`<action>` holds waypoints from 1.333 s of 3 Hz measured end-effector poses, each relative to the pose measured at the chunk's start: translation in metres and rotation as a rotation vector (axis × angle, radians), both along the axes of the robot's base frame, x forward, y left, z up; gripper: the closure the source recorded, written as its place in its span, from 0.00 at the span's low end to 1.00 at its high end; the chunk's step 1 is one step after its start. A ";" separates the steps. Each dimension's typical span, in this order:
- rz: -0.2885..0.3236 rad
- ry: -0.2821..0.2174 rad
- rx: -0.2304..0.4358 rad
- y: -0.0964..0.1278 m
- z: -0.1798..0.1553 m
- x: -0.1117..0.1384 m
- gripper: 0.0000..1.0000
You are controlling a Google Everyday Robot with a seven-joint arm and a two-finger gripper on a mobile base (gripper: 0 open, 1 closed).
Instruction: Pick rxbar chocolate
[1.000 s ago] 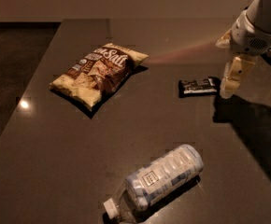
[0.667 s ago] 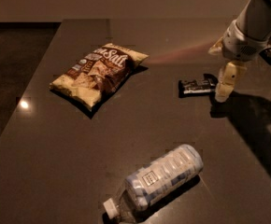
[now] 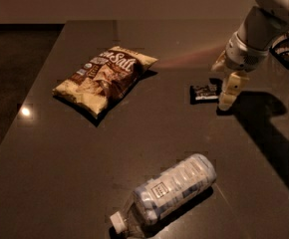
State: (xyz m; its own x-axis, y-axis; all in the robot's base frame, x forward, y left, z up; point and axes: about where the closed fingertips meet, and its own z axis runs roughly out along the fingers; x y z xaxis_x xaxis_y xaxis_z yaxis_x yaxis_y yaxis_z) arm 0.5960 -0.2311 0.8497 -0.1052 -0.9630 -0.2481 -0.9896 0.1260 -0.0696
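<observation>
- We find the rxbar chocolate [image 3: 204, 92] lying flat on the dark table [image 3: 60, 183], at its right side, not lifted.
- The gripper [image 3: 223, 85] stands at the bar's right end, low over the table. Its jaws appear apart, with nothing held between them.
- We see one finger [image 3: 230, 91] just beside the wrapper; we cannot tell whether it touches.
- The chip bag [image 3: 104, 76] and water bottle [image 3: 172, 195] lie well apart from the bar.
- Our judgement: the approach is nearly complete; closing on the bar and lifting remain.

Table [image 3: 84, 173]: chip bag [image 3: 104, 76], rxbar chocolate [image 3: 205, 92], water bottle [image 3: 172, 193]; tool [image 3: 228, 88] beside bar.
</observation>
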 end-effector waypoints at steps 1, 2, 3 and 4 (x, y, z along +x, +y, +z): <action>0.008 0.026 0.000 0.004 -0.007 0.002 0.40; 0.020 0.031 -0.001 0.010 -0.005 0.002 0.64; 0.032 0.014 0.018 0.017 0.012 -0.001 0.87; 0.048 -0.020 0.059 0.030 0.045 -0.006 1.00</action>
